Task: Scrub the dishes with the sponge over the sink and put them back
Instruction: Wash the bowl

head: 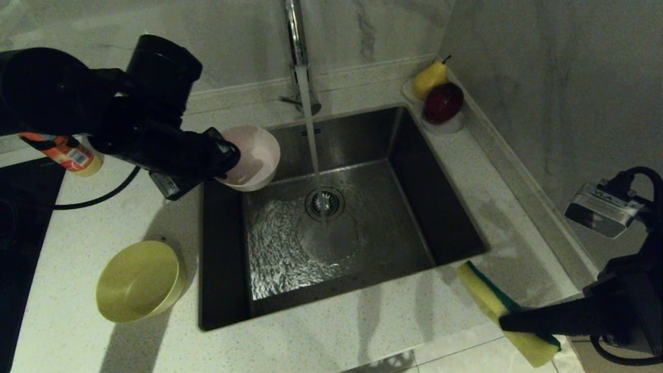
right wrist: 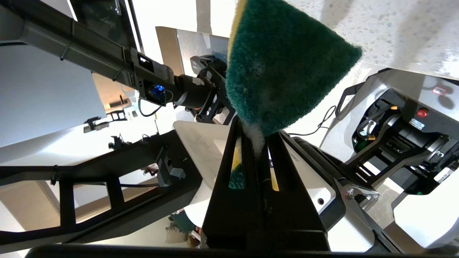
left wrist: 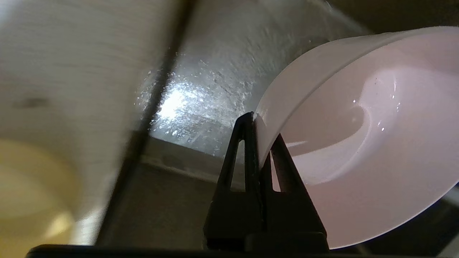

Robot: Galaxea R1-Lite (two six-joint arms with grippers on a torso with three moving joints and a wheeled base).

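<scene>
1. Clamped on the rim of the pink bowl (head: pixel 250 157), the left gripper (head: pixel 228 155) holds it tilted over the sink's (head: pixel 440 207) back-left corner, beside the running water (head: pixel 310 119).
2. Right gripper (head: pixel 510 321) pinches the sponge (head: pixel 500 311) above the counter by the sink's front-right corner.
3. Bowl looks light, stiff and wet-slick; the rim is the place to grip.
4. Sponge: soft, squashing under the fingers.
5. Only the right wrist view shows its green face (right wrist: pixel 287 68); only the head view shows the yellow bowl (head: pixel 140 280) sharply.
</scene>
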